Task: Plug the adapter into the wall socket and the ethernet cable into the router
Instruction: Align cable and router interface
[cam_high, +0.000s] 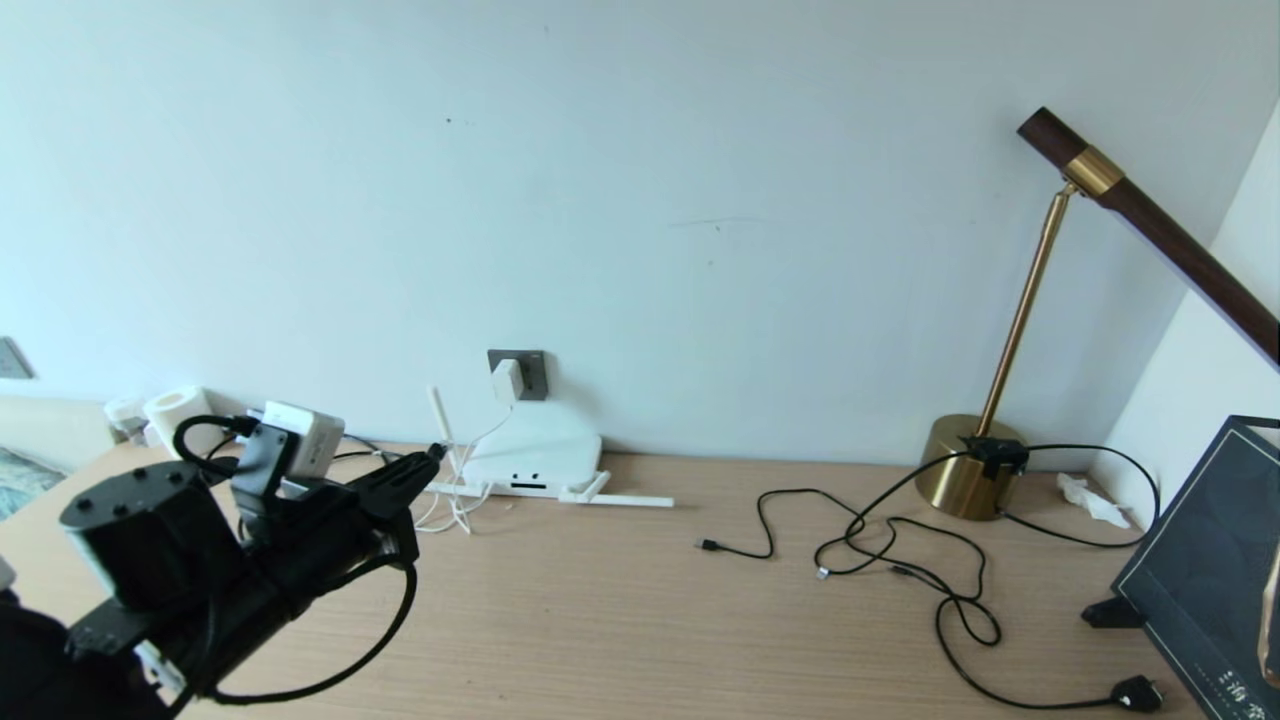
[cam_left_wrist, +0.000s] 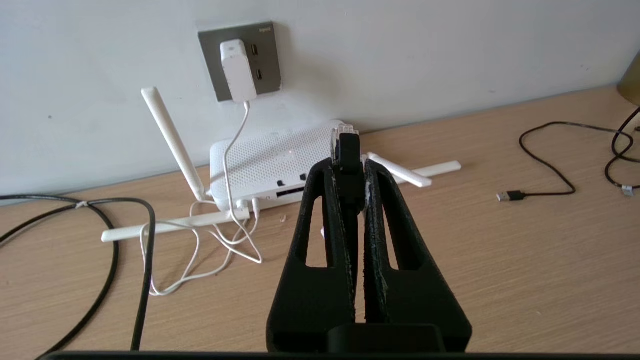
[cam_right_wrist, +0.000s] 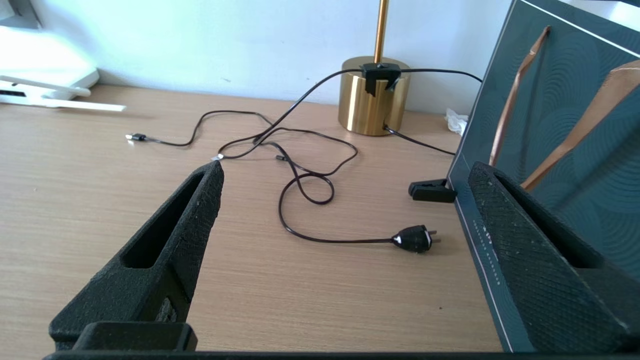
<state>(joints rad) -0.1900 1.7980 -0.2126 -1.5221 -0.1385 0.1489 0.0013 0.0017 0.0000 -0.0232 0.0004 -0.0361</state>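
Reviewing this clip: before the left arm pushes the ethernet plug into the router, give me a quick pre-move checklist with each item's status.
1. adapter seated in wall socket: ok.
2. left gripper shut on ethernet cable, clear clip tip protruding ahead of the fingers: ok.
3. Plug short of router, not yet inserted: ok.
4. Plug lined up with a port: cannot tell.
5. The adapter's white cord lies loose in front of the router's ports: not ok, may snag.
6. right gripper open, empty, away over the desk: ok.

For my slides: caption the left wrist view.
Left gripper holds the ethernet cable before the router; adapter already plugged in.
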